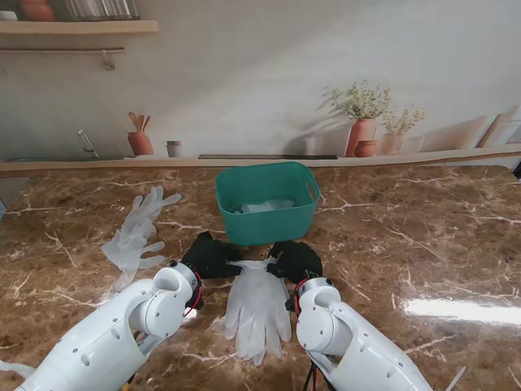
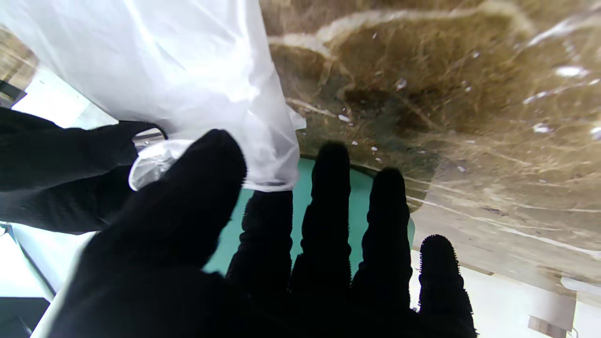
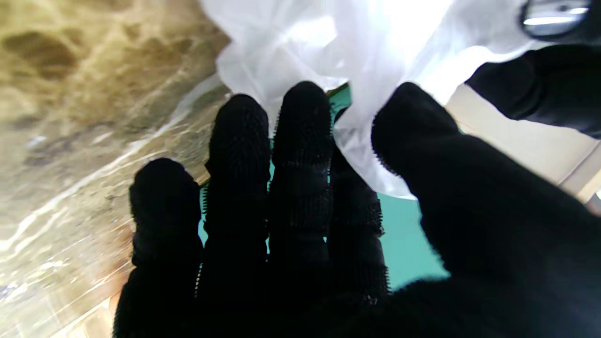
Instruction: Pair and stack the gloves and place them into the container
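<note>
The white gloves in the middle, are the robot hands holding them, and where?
No. The left robot hand and right robot hand are each opening at the cuff end of the stacked white gloves, one at each corner, the glove fingers pointing toward me.

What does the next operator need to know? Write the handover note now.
Left hand: opening at the centre gloves, fingers at the cuff end.
Right hand: opening on the centre gloves at the same cuff end.
Centre gloves: stacked, lying on the table between the hands, just short of the green container.
Container: something white already lies inside, probably gloves.
Loose gloves: on the table at the left, spread out, not neatly stacked.
Left to do: put the centre gloves into the container, then pair, stack and load the loose gloves.
</note>
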